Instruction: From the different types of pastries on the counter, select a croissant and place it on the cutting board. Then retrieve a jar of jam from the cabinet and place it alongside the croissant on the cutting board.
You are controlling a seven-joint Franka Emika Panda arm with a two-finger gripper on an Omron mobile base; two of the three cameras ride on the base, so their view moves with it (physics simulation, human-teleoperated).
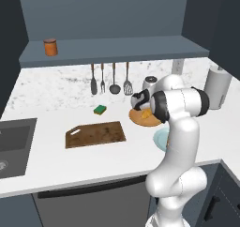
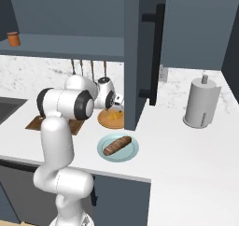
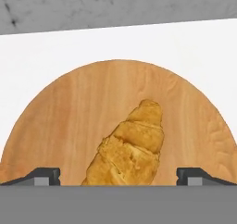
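Your arm hides only part of the croissant point(image 3: 131, 146) from the base cameras. It's on the round wooden plate point(image 3: 60, 121), between the hand's point(image 3: 118, 177) wide-apart fingertips. Cutting board point(image 1: 95, 133) sits at 9 o'clock on the white marbled table point(image 1: 51, 160); jam jar point(image 1: 50, 47) up on the cabinet shelf point(image 1: 122, 50).

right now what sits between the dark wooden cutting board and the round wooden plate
Only bare counter lies between dark wooden cutting board and round wooden plate, left base view.
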